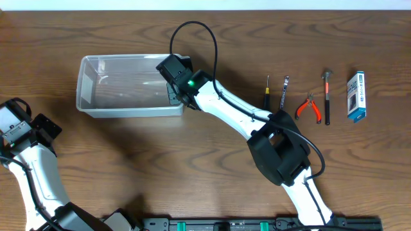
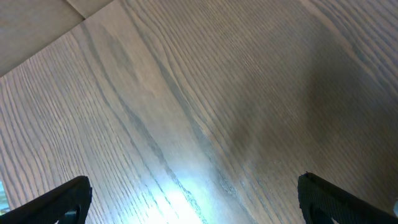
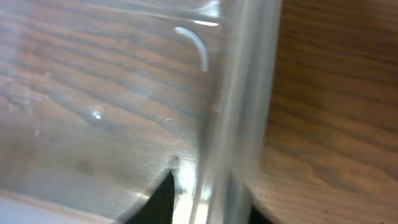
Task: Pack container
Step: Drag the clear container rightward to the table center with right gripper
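The container (image 1: pixel 90 96) is a clear plastic tub with a rim, lying at the back left of the table with nothing in it. My right gripper (image 1: pixel 175 95) is at its right end wall. In the right wrist view one finger is inside the tub and the other outside, with the clear wall (image 3: pixel 239 93) between them; the gripper (image 3: pixel 208 202) is shut on that wall. My left gripper (image 1: pixel 14 127) is at the far left edge. In the left wrist view it (image 2: pixel 196 190) is open and empty above bare wood.
To the right lie a small screwdriver (image 1: pixel 267 90), a slim metal tool (image 1: pixel 285 90), red-handled pliers (image 1: pixel 309 107), a hammer (image 1: pixel 327 96) and a blue-and-white box (image 1: pixel 356 96). The right arm reaches across the table's middle.
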You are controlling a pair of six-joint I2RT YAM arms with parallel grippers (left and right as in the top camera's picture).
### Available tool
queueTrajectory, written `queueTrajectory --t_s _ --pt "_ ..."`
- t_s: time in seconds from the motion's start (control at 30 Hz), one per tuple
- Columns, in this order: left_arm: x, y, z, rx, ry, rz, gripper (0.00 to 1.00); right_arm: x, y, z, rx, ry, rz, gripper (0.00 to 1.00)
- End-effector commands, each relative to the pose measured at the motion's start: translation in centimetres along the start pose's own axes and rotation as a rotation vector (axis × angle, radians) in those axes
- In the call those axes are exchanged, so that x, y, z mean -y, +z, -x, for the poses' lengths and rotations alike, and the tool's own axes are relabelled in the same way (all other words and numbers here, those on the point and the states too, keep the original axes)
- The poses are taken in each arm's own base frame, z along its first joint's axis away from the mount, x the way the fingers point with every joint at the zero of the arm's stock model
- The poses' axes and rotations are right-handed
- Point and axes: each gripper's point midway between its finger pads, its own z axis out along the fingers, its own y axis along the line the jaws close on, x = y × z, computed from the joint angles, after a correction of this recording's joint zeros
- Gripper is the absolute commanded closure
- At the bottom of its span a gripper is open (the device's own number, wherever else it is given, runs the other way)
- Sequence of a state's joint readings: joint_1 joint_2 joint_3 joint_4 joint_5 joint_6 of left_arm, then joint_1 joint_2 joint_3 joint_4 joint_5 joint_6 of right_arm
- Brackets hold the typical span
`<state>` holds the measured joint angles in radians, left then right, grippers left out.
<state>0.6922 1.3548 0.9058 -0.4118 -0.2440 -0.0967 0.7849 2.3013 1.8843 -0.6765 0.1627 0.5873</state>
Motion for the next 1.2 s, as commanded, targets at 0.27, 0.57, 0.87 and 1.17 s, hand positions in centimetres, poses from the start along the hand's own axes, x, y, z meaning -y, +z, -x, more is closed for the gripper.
queueTrajectory --t_s 0.27,0.57,0.87,1.17 --pt "-0.4 -0.3 1.3 0.028 0.002 0.018 0.02 0.6 -3.3 2.9 0.041 -0.078 -0.075 0.99" --pt "-0.4 -0.3 1.3 0.027 0.002 0.017 0.02 5.6 -5.7 2.6 -0.066 0.093 -0.205 0.99" --pt "-0.4 -0.3 1.3 0.027 0.002 0.017 0.02 12.0 -7.1 -0.9 -0.272 0.208 -0.356 0.99" --pt "-0.4 -0.3 1.3 0.027 0.002 0.017 0.02 14.1 -7.6 -1.3 -0.317 0.207 -0.395 0.99"
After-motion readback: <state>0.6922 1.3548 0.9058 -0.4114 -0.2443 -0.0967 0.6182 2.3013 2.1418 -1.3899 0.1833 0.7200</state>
